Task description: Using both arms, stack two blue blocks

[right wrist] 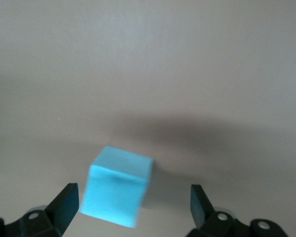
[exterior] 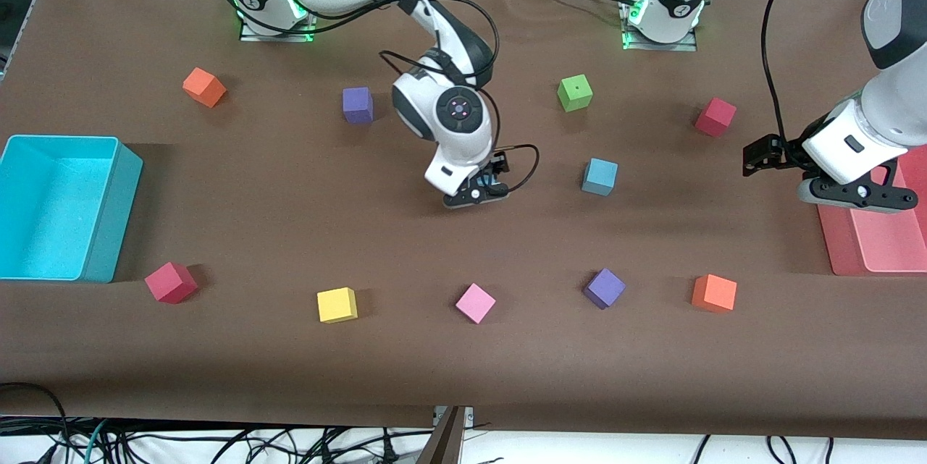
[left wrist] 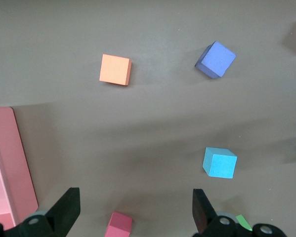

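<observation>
One blue block [right wrist: 119, 192] lies below the open fingers of my right gripper [right wrist: 135, 195], on the middle of the table. In the front view only a sliver of this blue block [exterior: 497, 176] shows under the right gripper [exterior: 487, 185]. The second blue block [exterior: 600, 176] sits on the table beside it, toward the left arm's end, and the left wrist view also shows this block [left wrist: 220, 163]. My left gripper [left wrist: 135, 197] hangs high and open, holding nothing, over the edge of the pink tray [exterior: 869, 250].
A cyan bin [exterior: 108, 218] stands at the right arm's end. Scattered cubes: orange [exterior: 204, 87], purple [exterior: 358, 104], green [exterior: 575, 93] and red [exterior: 715, 116] near the bases; red [exterior: 171, 282], yellow [exterior: 337, 305], pink [exterior: 475, 302], purple [exterior: 605, 288] and orange [exterior: 713, 292] near the front camera.
</observation>
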Tool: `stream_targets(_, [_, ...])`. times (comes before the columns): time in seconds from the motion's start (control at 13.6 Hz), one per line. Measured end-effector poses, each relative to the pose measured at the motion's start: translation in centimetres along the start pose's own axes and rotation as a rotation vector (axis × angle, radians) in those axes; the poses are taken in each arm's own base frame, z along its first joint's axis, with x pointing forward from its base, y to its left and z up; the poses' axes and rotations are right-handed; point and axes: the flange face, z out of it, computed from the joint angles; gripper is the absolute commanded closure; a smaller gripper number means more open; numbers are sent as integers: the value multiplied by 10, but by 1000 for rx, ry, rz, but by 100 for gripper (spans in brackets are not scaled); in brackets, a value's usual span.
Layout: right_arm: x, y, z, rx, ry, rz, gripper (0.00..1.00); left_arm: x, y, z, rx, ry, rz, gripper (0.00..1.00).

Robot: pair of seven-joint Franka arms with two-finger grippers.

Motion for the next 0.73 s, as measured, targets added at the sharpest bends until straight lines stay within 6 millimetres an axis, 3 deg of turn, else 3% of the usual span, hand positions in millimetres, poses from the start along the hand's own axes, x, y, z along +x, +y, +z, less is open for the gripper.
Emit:
stream_targets(0.15, [22,52,-31,4,14,-191,0,1,-1,-3,-20,11,-8,0])
stream_targets(0.29, [36,92,-43,6,24,-351,0,2,5,-2,-32,10,2,0])
stream_targets(0.44, [40,110,-40,6,21,-480,0,6,30,6,-40,-4,43,0])
stream_targets(0.73, [48,141,-18,94,74,-732,0,23,82,49,-49,-49,126,0])
